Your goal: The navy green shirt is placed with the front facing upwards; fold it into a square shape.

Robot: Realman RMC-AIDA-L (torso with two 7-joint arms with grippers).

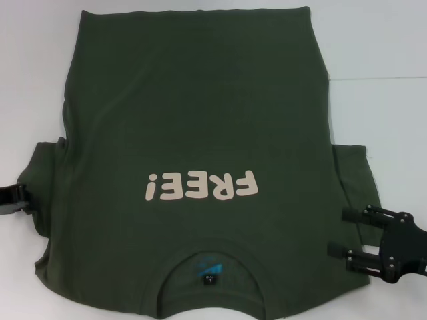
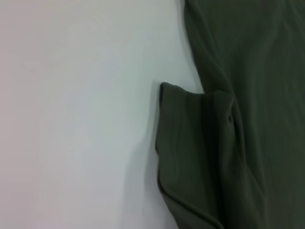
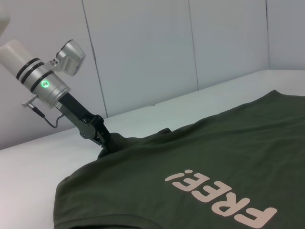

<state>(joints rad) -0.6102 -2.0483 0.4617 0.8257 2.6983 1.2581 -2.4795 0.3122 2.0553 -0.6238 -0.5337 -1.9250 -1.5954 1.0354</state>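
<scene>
Navy green shirt (image 1: 200,120) lies flat, unfolded, on the counter (image 1: 387,40); left hand (image 3: 102,140) pinches 1 sleeve, right hand (image 1: 347,233) spread at the other.

The navy green shirt (image 1: 200,120) is soft matt knit cloth, faintly creased, with smooth, flat cream "FREE!" lettering (image 1: 202,186) printed on it. The table (image 1: 387,53) under it looks smooth, matt white. The right gripper (image 1: 347,233) is matt black metal or plastic; the left gripper (image 3: 102,140) likewise, on a satin silver wrist (image 3: 46,82).
</scene>
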